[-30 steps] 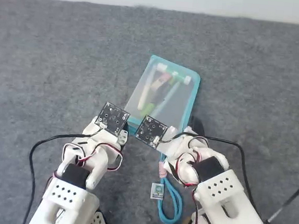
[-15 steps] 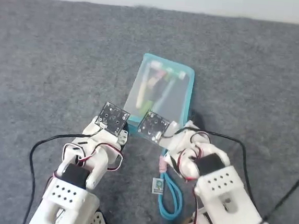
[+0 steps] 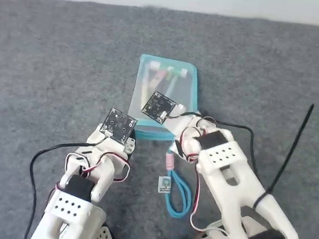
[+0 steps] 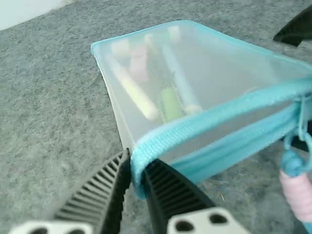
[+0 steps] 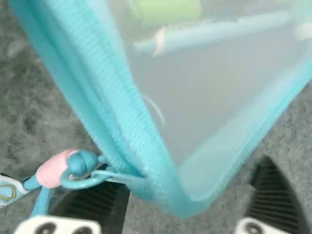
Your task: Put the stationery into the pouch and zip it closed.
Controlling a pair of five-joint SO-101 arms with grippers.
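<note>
**Pouch pinched at one near corner, stationery inside**

The pouch (image 3: 164, 92) is seen lying in the middle of the grey surface (image 3: 53, 60), just beyond both arms, with its long side running from near to far and its zip edge (image 4: 219, 119) at the near end; through its translucent wall the stationery (image 4: 170, 103) is seen inside, spread along most of the pouch's length, in yellow, green, blue and pink.

The left gripper (image 4: 135, 165) is placed at the near left corner of the pouch; its jaws are pressed together on the teal end of the zip edge, which is pinched between them.

The right gripper (image 5: 180, 195) is placed at the near right corner; its jaws are spread wide, one on each side of that corner, and no contact with the fabric can be made out; the pull ring (image 5: 85, 181) is seen at this right end of the zip edge, just beside one jaw; whether the zip is closed along its length cannot be told.

A pink bead (image 5: 53, 168) is tied to the pull ring; from it a teal wrist strap (image 3: 178, 196) is laid in a loop on the surface, nearer than the pouch and between the two arms, and a small tag (image 3: 165, 184) is seen at the strap's left side.
</note>
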